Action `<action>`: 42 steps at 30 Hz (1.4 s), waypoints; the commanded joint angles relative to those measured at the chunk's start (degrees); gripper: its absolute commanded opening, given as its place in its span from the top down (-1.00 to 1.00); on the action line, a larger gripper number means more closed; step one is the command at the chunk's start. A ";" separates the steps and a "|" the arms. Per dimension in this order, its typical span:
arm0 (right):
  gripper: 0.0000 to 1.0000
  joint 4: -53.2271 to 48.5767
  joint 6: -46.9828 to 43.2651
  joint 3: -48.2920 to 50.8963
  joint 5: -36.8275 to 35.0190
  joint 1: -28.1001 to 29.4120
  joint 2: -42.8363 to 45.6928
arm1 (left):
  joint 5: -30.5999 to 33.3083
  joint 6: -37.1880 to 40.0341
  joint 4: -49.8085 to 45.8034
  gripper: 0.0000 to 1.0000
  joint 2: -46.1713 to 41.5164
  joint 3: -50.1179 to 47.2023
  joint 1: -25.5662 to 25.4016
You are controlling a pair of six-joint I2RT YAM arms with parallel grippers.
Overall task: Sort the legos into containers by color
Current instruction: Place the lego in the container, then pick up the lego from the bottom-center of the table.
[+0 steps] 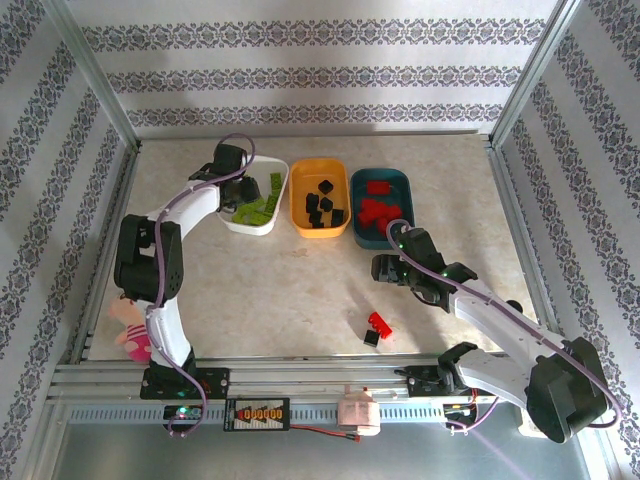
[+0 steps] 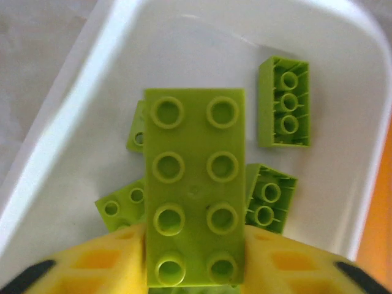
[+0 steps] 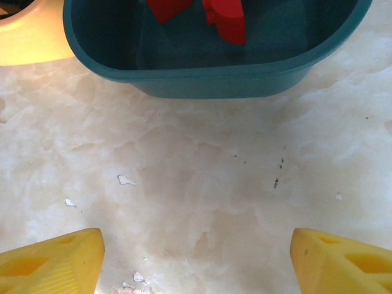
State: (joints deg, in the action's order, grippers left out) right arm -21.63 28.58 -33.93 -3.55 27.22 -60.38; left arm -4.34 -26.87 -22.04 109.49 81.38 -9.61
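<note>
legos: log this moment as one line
left gripper: shut on lime green brick, over white tray | right gripper: open, near teal tray | loose: red lego, black lego

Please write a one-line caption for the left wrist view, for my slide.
Left gripper holds a lime green eight-stud brick above the white tray, where other green bricks lie.

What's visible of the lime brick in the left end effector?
The lime brick is glossy plastic, two-by-four, eight round studs facing the wrist camera. The left end effector clamps its near end between yellow fingers, one on each long side. It sits over the white tray, above other lime bricks lying there, some underside-up; whether it touches them can't be told.
</note>
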 commanded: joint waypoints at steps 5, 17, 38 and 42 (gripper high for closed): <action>-0.60 -3.60 -0.93 0.40 1.89 0.02 1.22 | -3.58 -2.78 -1.86 -0.38 -3.69 1.70 0.65; -0.59 -10.33 2.09 0.89 5.69 8.34 0.63 | -14.14 -13.14 15.74 -0.90 -34.73 -29.97 -4.60; 0.08 -14.14 7.65 0.72 3.47 20.59 -7.86 | -16.41 -19.60 17.98 -0.99 -53.91 -53.61 -6.87; 0.09 -13.91 7.38 0.53 3.63 20.68 -9.35 | -16.41 -19.48 18.18 -0.99 -53.40 -53.60 -6.87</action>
State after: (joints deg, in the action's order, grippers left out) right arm -34.52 35.90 -33.15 0.91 47.16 -68.82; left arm -20.21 -45.54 -6.74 56.36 28.32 -16.16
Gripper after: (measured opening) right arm 0.457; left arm 0.997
